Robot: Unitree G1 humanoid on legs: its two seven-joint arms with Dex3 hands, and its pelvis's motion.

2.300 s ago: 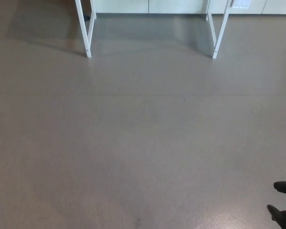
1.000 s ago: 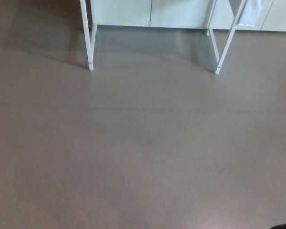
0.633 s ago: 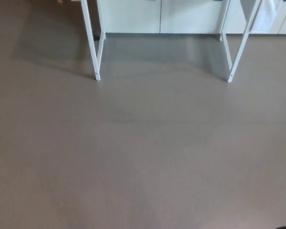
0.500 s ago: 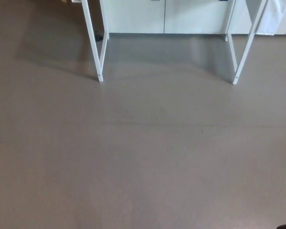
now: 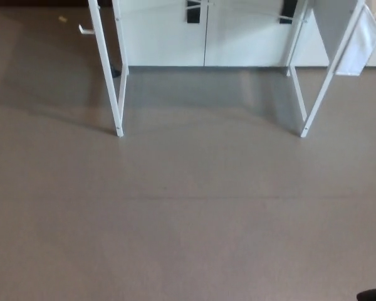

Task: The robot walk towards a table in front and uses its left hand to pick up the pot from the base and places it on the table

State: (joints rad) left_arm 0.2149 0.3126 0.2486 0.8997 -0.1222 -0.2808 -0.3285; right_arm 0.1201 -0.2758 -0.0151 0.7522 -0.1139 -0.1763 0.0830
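Only the white legs of the table show in the head view: the front left leg [image 5: 106,69] and the front right leg [image 5: 329,75] stand on the grey-brown floor ahead. The table's top is cut off by the upper edge. No pot and no base are in sight. A black sliver of my right hand [image 5: 375,294] pokes in at the bottom right corner. My left hand is out of the picture.
White cabinet doors [image 5: 203,37] with dark handles run along the wall behind the table legs. A white cloth or sheet [image 5: 358,41] hangs by the right leg. A small white hook sticks out from the table's left leg at the upper left.
The whole picture has shifted: the table legs and cabinets now sit lower and larger, so the camera has come closer. My right hand, in view earlier, is now a sliver.
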